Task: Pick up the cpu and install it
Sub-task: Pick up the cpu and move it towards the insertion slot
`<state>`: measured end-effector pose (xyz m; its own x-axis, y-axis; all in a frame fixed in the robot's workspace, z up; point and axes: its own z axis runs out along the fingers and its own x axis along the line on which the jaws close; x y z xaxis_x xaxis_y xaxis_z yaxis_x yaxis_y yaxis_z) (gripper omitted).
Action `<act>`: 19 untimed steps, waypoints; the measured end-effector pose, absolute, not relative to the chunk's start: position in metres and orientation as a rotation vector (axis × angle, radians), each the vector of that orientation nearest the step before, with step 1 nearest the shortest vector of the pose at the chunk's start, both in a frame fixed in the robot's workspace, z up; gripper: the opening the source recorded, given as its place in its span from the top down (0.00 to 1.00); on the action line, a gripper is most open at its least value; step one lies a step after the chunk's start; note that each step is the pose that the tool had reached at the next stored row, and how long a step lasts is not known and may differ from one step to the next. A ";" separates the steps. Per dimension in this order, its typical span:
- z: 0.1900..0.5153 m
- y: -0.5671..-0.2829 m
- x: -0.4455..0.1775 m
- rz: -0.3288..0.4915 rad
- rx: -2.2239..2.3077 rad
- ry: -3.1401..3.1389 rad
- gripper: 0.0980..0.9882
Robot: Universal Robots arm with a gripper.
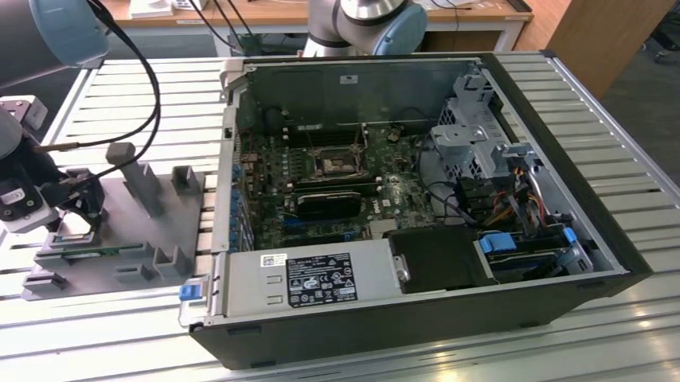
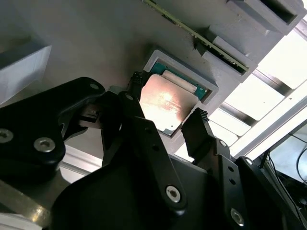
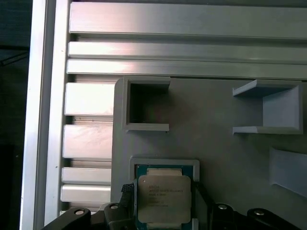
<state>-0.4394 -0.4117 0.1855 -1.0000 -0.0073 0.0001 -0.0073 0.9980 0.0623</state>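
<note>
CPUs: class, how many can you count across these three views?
1. The cpu sits in a recess of the grey fixture on the exterior view's left, at the hand. Another could be hidden in the socket inside the computer case.

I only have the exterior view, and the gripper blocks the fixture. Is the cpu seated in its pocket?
Observer: Yes. In the first wrist view the cpu lies flat in the grey fixture's pocket, metal top up.
Operator: Where do the fingers stand?
Observer: In the second wrist view the gripper is open, with one fingertip on either side of the cpu, which is not lifted.
</note>
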 end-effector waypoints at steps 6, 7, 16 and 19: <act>0.186 -0.412 -0.440 -0.098 0.012 -3.140 0.42; 0.186 -0.412 -0.440 -0.098 0.011 -3.140 0.42; 0.186 -0.412 -0.441 -0.098 0.011 -3.140 0.42; 0.185 -0.412 -0.441 -0.098 0.012 -3.140 0.42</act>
<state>-0.4409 -0.4117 0.1851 -1.0000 -0.0074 -0.0003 -0.0074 0.9980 0.0625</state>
